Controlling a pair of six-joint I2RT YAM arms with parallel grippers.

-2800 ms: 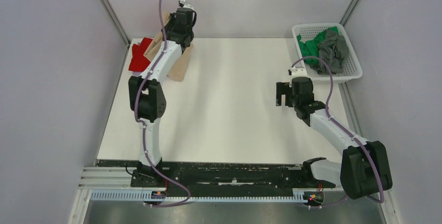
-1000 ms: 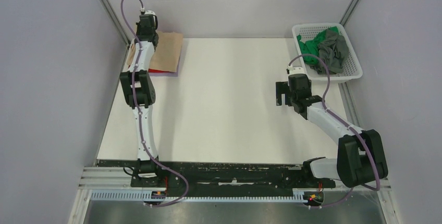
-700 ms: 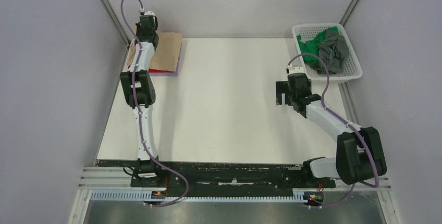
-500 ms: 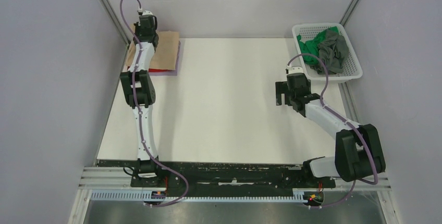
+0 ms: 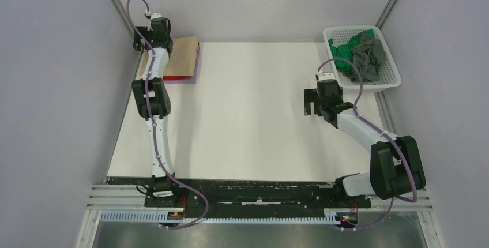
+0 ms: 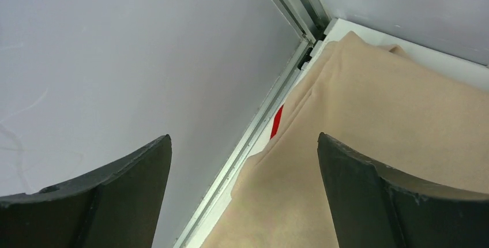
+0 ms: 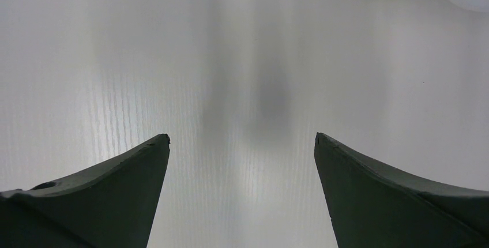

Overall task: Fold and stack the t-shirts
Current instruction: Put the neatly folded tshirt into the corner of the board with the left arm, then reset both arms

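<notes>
Right claw: spread wide, nothing between the fingers. It hangs over bare table; the right wrist view shows only white tabletop under the claw.

Ahead of this claw and off to its right sits the basket, near but not touching. Its long axis runs away from the arm bases. Inside are a crumpled green shirt on the side toward the claw and a grey shirt heaped beside and partly over it. Both are unfolded.

Left claw: also spread and holding nothing, stretched out to the far left corner. In its wrist view the claw straddles the table edge, with wall under the left finger and cloth under the right.

Just to the right of this claw lies the beige shirt, folded flat with its long axis running left to right. It rests on the red shirt, which shows as a strip at the near edge and as a sliver by the corner rail.

Judgement: the stack holds three shirts and two remain in the basket. The right arm is far nearer to them. The reach goes forward and rightward over the rim, and the green shirt comes first.
</notes>
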